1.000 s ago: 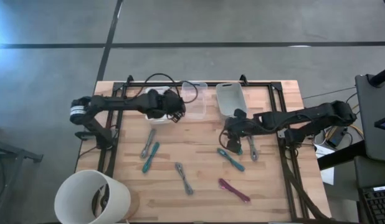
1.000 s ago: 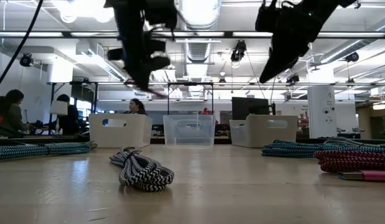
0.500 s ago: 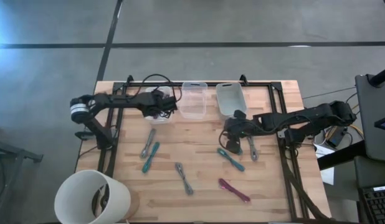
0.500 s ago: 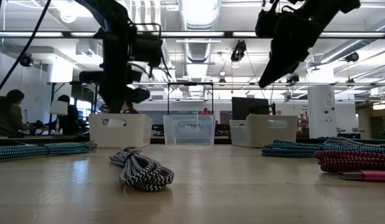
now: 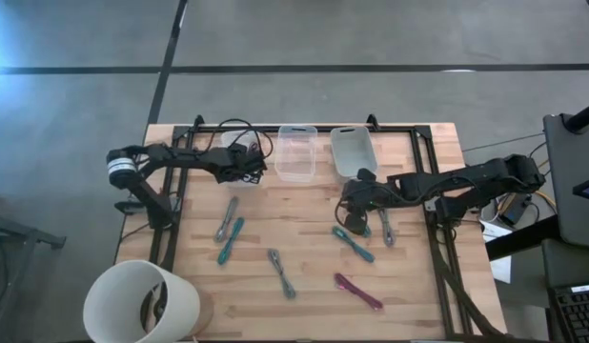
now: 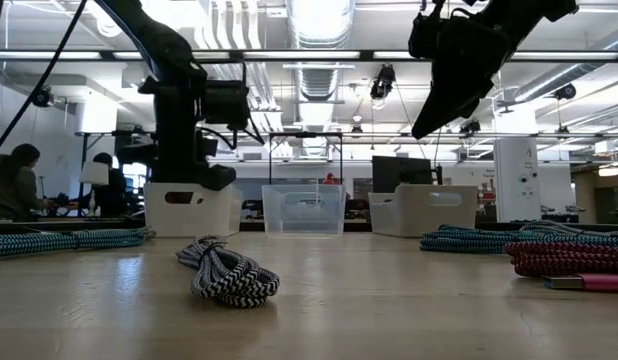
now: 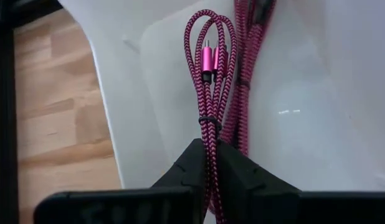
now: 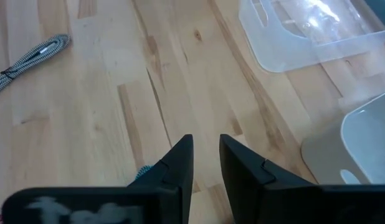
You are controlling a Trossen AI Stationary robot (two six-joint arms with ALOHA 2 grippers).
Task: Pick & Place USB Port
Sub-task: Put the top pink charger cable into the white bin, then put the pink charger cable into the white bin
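My left gripper (image 5: 249, 170) hangs over the white bin (image 5: 233, 143) at the table's far left, shut on a bundled magenta USB cable (image 7: 208, 74). A second magenta cable (image 7: 250, 56) lies in the same bin (image 7: 317, 74). My right gripper (image 5: 352, 208) hovers above the table right of centre; its fingers (image 8: 207, 155) stand slightly open over bare wood with nothing between them. In the low view the left gripper (image 6: 201, 172) sits just above that bin's rim. My left gripper pinches the magenta cable bundle between its two fingers, just behind the bundle's thin black tie (image 7: 207, 119). The fingers slant down from above and lie along the bundle. The looped end with the pink plug (image 7: 208, 59) reaches ahead into the bin; whether it rests there I cannot tell.
A clear bin (image 5: 296, 152) and another white bin (image 5: 352, 151) stand at the far edge. Several bundled cables lie on the wood: teal ones (image 5: 231, 240) (image 5: 354, 244), a black-and-white one (image 5: 281, 272), a magenta one (image 5: 357, 292). A white bucket (image 5: 142, 303) stands at near left.
My left gripper has carried the magenta cable from beside the clear bin toward the table's left edge and down, rolling its wrist on the way, and now hangs low over the left white bin.
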